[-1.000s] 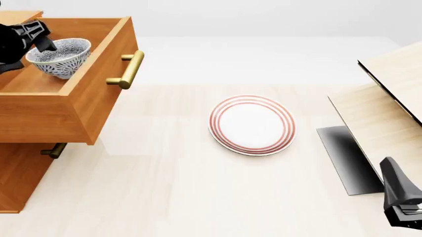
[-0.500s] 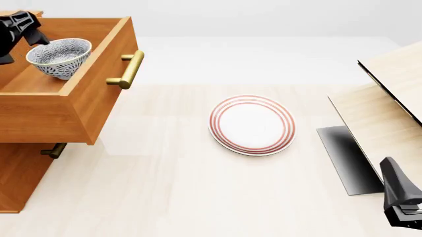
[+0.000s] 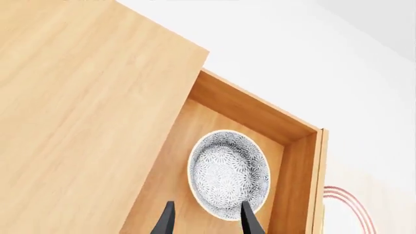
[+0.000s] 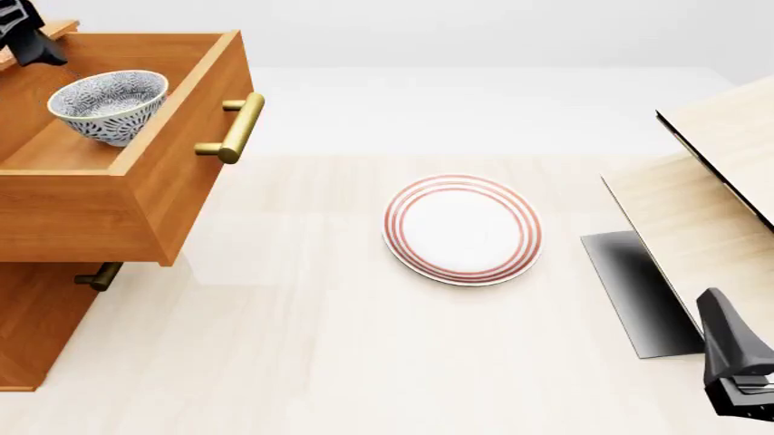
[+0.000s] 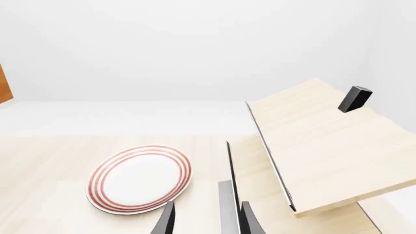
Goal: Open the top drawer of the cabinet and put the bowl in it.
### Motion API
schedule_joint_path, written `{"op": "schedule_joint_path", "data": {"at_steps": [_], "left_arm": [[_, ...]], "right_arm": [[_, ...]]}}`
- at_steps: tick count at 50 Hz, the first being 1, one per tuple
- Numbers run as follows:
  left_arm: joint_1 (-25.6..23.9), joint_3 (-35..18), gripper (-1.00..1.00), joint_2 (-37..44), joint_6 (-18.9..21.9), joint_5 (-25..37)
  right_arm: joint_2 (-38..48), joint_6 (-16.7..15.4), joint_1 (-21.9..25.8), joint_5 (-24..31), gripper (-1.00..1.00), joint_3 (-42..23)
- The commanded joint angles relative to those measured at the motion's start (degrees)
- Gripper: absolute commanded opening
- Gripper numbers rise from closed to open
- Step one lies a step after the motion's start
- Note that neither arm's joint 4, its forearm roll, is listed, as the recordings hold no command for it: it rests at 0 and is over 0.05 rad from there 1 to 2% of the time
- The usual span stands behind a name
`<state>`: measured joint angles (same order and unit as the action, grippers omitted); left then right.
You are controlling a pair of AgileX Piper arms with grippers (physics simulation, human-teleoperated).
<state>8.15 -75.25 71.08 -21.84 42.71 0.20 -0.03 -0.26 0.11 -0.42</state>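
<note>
The speckled white bowl (image 4: 109, 104) sits upright inside the pulled-out top drawer (image 4: 181, 159) of the orange-brown cabinet (image 4: 36, 317). The drawer's brass handle (image 4: 236, 127) faces the table. My left gripper (image 4: 22, 36) hangs above the drawer's back left corner, mostly cut off by the picture's edge. In the left wrist view it (image 3: 206, 222) stands open, apart from the bowl (image 3: 229, 174) below, with nothing between its fingers. My right gripper (image 4: 738, 372) rests low at the near right, open (image 5: 206, 222) and empty.
A white red-ringed plate (image 4: 462, 228) lies in the middle of the table. A pale light-wood structure (image 4: 713, 190) with slanted panels stands at the right, a small dark block (image 5: 355, 98) on it. A lower drawer handle (image 4: 97, 275) pokes out beneath the open drawer.
My left gripper has let go of the bowl and drawn up and away to the back left. The bowl has settled in the drawer. The right arm has not moved.
</note>
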Motion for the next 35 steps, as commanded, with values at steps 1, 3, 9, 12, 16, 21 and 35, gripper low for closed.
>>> {"op": "schedule_joint_path", "data": {"at_steps": [1,3,9,12,16,21,35], "left_arm": [[-0.35,-0.11,1.00,-3.07,0.58,2.45],[-0.69,-0.43,1.00,-3.32,0.68,2.85],[-0.88,-1.34,1.00,-4.75,1.17,4.45],[-1.17,-2.05,1.00,-5.39,1.47,5.27],[-1.16,-1.86,1.00,-6.14,1.91,5.82],[-1.39,-0.85,1.00,-7.88,2.63,6.45],[-1.63,-2.42,1.00,-12.62,5.13,11.81]], "right_arm": [[-0.02,0.01,0.00,-0.07,1.00,0.11],[-0.02,0.00,0.01,-0.07,1.00,0.11],[-0.01,0.00,0.02,-0.06,1.00,0.11],[-0.02,0.00,0.02,-0.07,1.00,0.11],[-0.01,0.00,0.01,-0.06,1.00,0.11],[-0.02,0.00,-0.01,-0.07,1.00,0.11],[-0.02,0.02,0.01,-0.07,1.00,0.11]]}}
